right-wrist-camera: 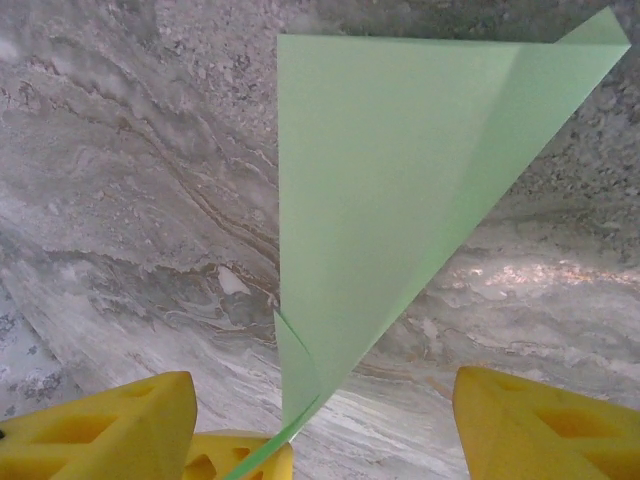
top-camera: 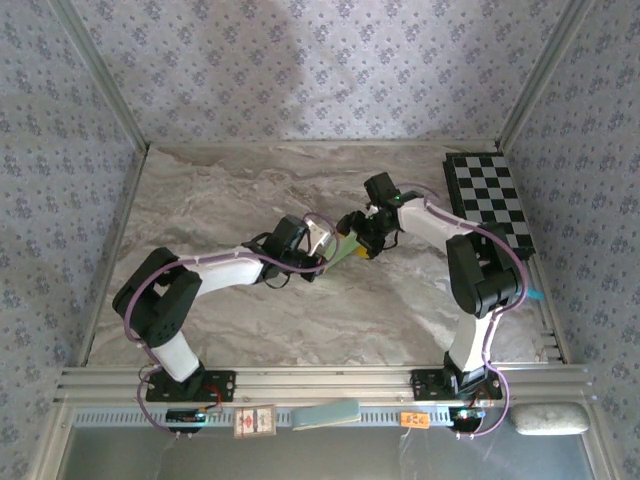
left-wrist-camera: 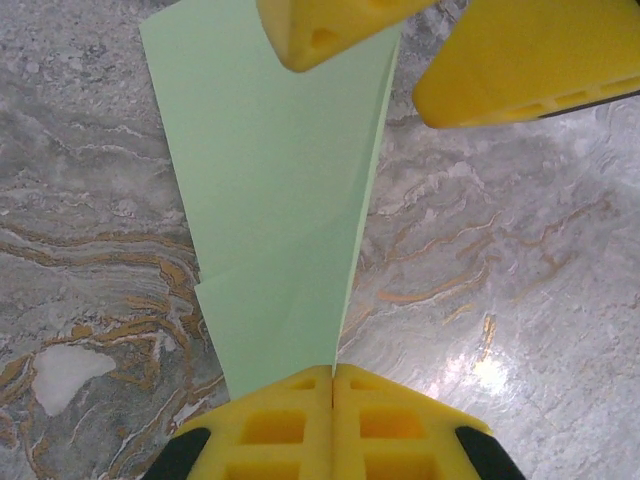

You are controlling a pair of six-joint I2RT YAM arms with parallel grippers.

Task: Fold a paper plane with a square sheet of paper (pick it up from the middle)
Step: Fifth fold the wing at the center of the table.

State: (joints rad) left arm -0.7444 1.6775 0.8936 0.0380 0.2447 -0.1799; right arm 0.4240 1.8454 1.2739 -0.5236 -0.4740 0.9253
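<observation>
The green paper plane [left-wrist-camera: 280,200] hangs over the middle of the desk [left-wrist-camera: 520,300], between the two arms. The left claw [left-wrist-camera: 332,375] is pressed together, pinching one end of the plane, likely so it cannot slip. The right claw [right-wrist-camera: 322,390] is spread wide around the other end, seemingly ready to press a fold.

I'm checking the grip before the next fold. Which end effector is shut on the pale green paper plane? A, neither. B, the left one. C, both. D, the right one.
B: the left end effector has its fingers pressed together on one end of the paper plane, while the right end effector stands open.
</observation>
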